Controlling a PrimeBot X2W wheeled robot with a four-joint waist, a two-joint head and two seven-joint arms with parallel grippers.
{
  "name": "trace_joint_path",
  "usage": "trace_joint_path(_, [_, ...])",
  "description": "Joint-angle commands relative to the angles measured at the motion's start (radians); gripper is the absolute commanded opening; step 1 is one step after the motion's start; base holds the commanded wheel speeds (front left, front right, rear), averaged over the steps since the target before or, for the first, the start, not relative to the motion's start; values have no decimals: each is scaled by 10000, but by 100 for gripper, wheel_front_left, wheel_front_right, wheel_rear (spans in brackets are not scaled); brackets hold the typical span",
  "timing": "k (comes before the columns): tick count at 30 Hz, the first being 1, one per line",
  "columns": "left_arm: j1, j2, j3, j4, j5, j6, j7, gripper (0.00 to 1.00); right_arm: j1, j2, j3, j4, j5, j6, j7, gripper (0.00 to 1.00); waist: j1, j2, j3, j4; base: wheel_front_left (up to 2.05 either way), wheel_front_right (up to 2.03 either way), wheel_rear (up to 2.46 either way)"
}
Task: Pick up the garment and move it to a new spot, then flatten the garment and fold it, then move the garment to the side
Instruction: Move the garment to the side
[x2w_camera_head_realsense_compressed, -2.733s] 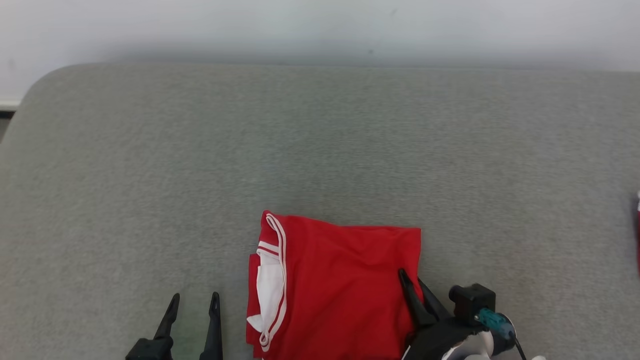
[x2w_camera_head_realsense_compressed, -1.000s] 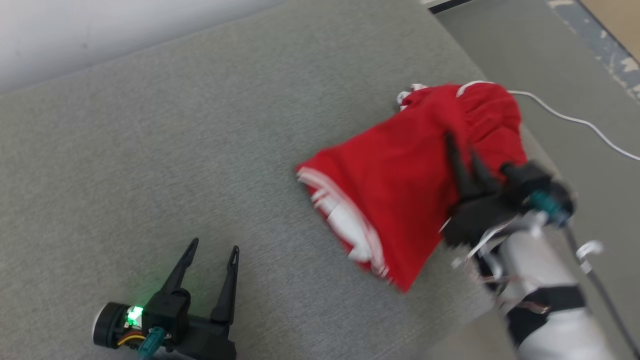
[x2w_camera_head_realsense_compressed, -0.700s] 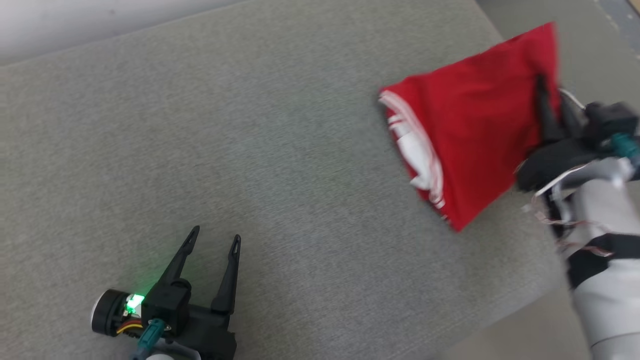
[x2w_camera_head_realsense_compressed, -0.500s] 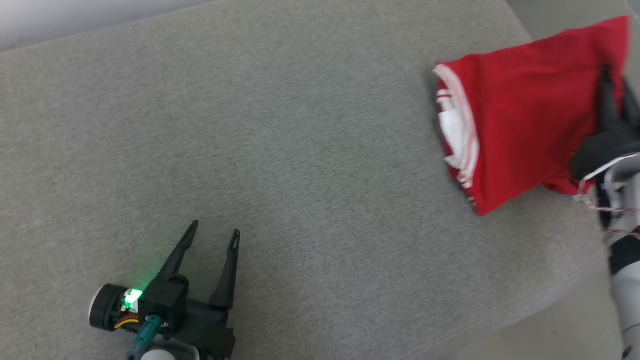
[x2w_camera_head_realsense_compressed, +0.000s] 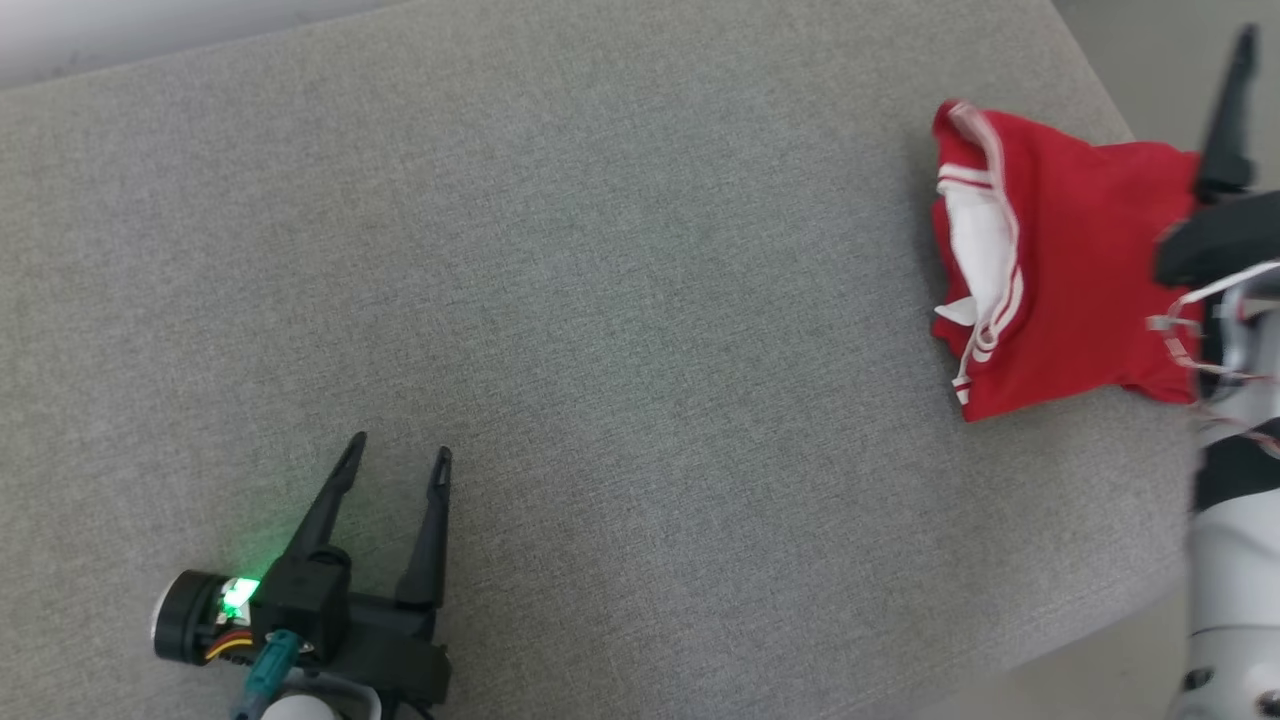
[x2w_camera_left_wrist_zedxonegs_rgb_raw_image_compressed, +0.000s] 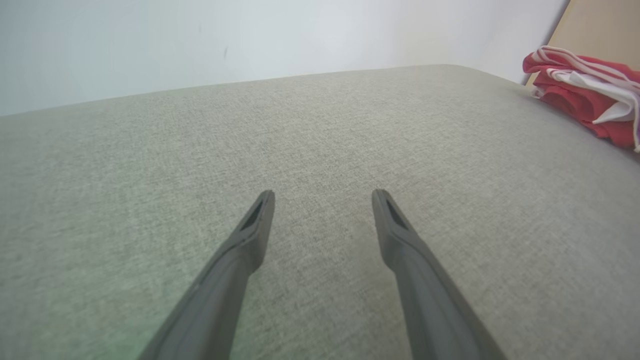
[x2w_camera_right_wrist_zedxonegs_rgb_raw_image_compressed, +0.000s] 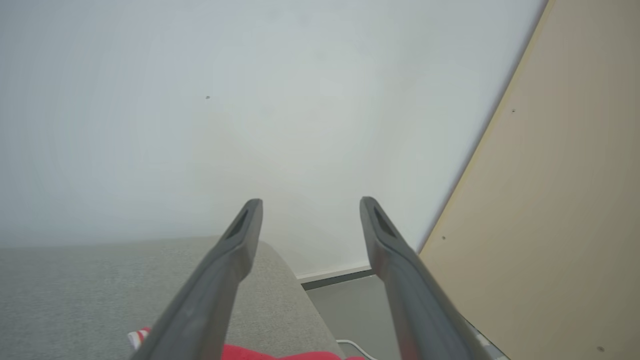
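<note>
The folded red garment (x2w_camera_head_realsense_compressed: 1070, 280) is seen lying at 2 o'clock on the grey pad (x2w_camera_head_realsense_compressed: 600, 300), near its right edge. The right gripper (x2w_camera_right_wrist_zedxonegs_rgb_raw_image_compressed: 310, 205) is held over its right side, fingers apart and empty. The left gripper (x2w_camera_head_realsense_compressed: 395, 460), at 7 o'clock, is likewise spread.

The red garment with white trim (x2w_camera_head_realsense_compressed: 1070, 290) is soft, matt cloth, lightly creased; the grey padded surface (x2w_camera_head_realsense_compressed: 620, 300) wears a coarser, matt woven fabric. The long dark fingers of the left hand (x2w_camera_head_realsense_compressed: 398, 448) and right hand (x2w_camera_right_wrist_zedxonegs_rgb_raw_image_compressed: 310, 201) look like smooth, dull plastic, the pale wall (x2w_camera_right_wrist_zedxonegs_rgb_raw_image_compressed: 150, 125) smooth and matt.
</note>
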Motion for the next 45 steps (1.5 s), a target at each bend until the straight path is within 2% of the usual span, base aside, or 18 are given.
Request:
trace_joint_path(1, [129, 119, 153, 130, 69, 73, -7, 100, 204, 161, 152, -106, 159, -30, 7, 100, 0, -1, -49, -31, 0, 0, 0])
trace_joint_path(8, [260, 4, 589, 64, -39, 259, -10, 100, 1223, 819, 2099, -1249, 1525, -30, 8, 100, 0, -1, -378, 21, 0, 0, 0])
trace_joint_path(16, [517, -219, 1080, 11, -181, 391, -17, 100, 2946, 1282, 3311, -1660, 2567, -30, 8, 100, 0, -1, -1015, 472, 0, 0, 0])
trace_joint_path(28, [1186, -477, 1449, 42, -280, 549, -16, 100, 5082, 1773, 3163, -1654, 2590, -30, 7, 100, 0, -1, -2072, 1594, 0, 0, 0])
trace_joint_path(37, [1717, -523, 1725, 235, -453, 657, -16, 100, 6132, 1834, 3324, -1567, 2518, -31, 7, 100, 0, -1, -2777, 2272, 0, 0, 0])
trace_joint_path(45, [2101, -529, 1707, 359, -501, 789, -16, 100, 6757, 1847, 3517, -1793, 3045, -31, 7, 100, 0, -1, -3264, 2718, 0, 0, 0])
